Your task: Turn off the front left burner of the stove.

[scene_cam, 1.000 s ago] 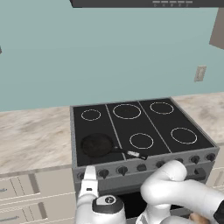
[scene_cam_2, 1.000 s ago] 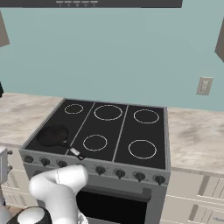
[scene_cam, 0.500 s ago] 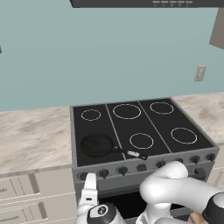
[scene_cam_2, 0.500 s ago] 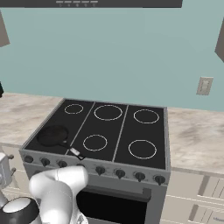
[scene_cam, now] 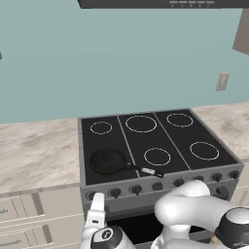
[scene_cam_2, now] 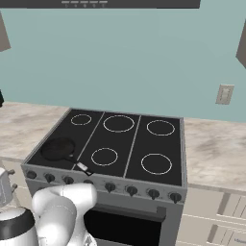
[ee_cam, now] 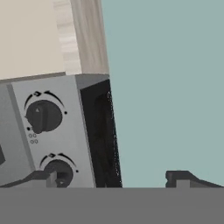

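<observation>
Grey stove (scene_cam: 160, 187) front, claw (ee_cam: 113, 178) spread wide, rolled sideways before its left-end knobs (ee_cam: 43, 116).

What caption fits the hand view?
Open gripper nearing the stove front, one fingertip beside a knob.

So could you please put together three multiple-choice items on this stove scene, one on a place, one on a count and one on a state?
1. Where on the stove does the frying pan sit?
A. front left zone
B. back right zone
C. centre back zone

2. How many white rings mark the glass top?
A. three
B. five
C. eight

3. How do the gripper's fingertips stand?
A. closed on a knob
B. apart, holding nothing
C. closed on the pan handle

Answers: 1 A, the pan lies at the front left corner. 2 B, five rings show beside the pan. 3 B, the hand view shows a wide gap between the fingertips.
</observation>
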